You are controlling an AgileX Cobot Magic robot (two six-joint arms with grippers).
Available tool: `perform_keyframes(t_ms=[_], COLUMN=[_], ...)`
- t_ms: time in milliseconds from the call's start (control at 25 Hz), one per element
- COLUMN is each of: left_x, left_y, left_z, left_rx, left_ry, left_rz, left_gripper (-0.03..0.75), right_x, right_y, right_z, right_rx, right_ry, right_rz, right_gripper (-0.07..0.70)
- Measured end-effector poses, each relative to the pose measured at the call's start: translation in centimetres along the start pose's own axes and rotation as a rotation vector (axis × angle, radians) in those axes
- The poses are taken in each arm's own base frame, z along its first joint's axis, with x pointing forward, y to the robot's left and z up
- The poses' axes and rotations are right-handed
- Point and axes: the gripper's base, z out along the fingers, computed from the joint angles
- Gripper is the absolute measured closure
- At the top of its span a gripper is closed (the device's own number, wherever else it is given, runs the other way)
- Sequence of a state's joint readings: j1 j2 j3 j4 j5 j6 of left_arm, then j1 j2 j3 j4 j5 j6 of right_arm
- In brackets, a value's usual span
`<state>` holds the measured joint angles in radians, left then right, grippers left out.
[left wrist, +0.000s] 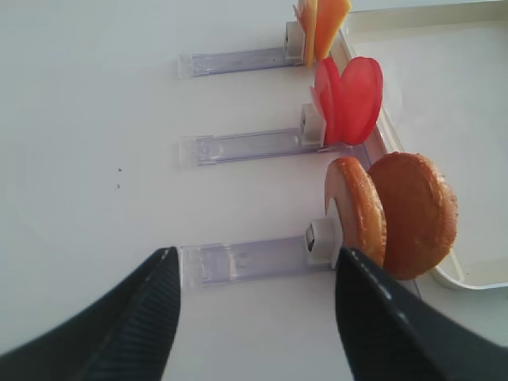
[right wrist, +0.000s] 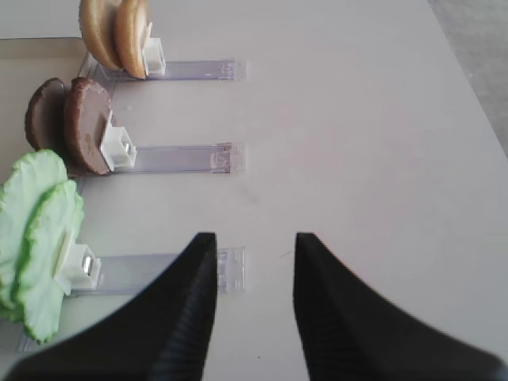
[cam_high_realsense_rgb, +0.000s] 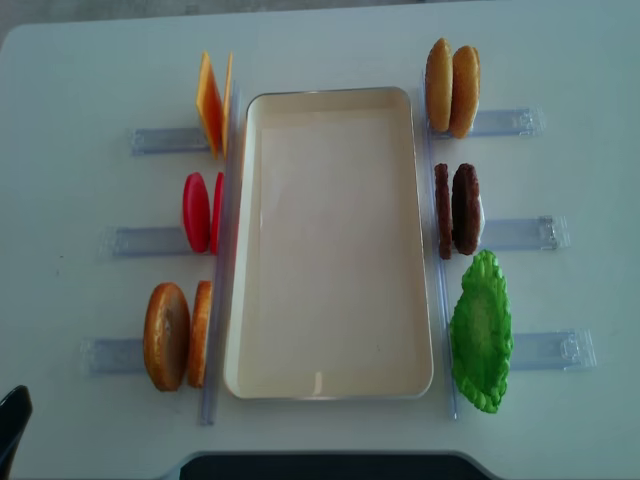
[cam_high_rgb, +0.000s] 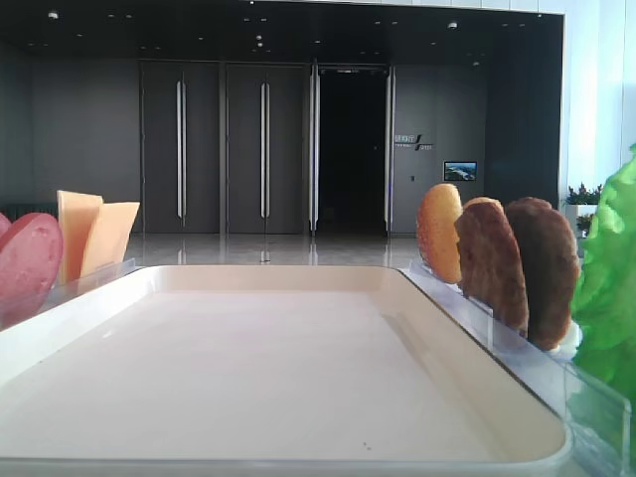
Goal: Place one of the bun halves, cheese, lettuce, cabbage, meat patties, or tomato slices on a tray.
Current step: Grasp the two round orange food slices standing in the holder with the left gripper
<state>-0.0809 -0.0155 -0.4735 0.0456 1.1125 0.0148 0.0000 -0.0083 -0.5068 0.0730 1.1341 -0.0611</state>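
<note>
The cream tray lies bare in the middle of the white table. Left of it stand cheese, tomato slices and two bun halves. On its right stand two more bun halves, meat patties and lettuce. My left gripper is open and holds nothing, just short of the near bun halves and their rack. My right gripper is open too, over bare table beside the lettuce. No cabbage is in view.
Each food pair stands upright in a clear plastic rack reaching outward from the tray. Long clear strips run along both tray sides. The table's near edge has a dark cut-out.
</note>
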Motion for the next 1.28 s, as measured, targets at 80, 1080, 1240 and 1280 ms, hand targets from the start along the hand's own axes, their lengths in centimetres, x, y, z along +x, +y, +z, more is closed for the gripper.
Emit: perform_keyframes(t_ms=[80, 1080, 1240, 1280], left_x=[0.0, -8.6, -11.1, -11.4], left_y=[0.0, 0.6, 0.7, 0.7], left_z=[0.0, 5.0, 8.6, 9.4], left_rx=[0.000, -0.077, -0.100, -0.102], left_ry=[0.000, 0.448, 0.581, 0.610], left_rz=[0.000, -0.145, -0.127, -0.124], left_gripper=[0.244, 0.279, 0.285, 0.285], right_x=[0.0, 0.0, 0.0, 0.0], right_y=[0.0, 0.0, 0.0, 0.0], right_z=[0.0, 0.0, 0.0, 0.0], right_rx=[0.000, 0.000, 0.000, 0.000], right_ry=[0.000, 0.000, 0.000, 0.000], right_rz=[0.000, 0.000, 0.000, 0.000], right_gripper=[0.397, 0.397, 0.397, 0.397])
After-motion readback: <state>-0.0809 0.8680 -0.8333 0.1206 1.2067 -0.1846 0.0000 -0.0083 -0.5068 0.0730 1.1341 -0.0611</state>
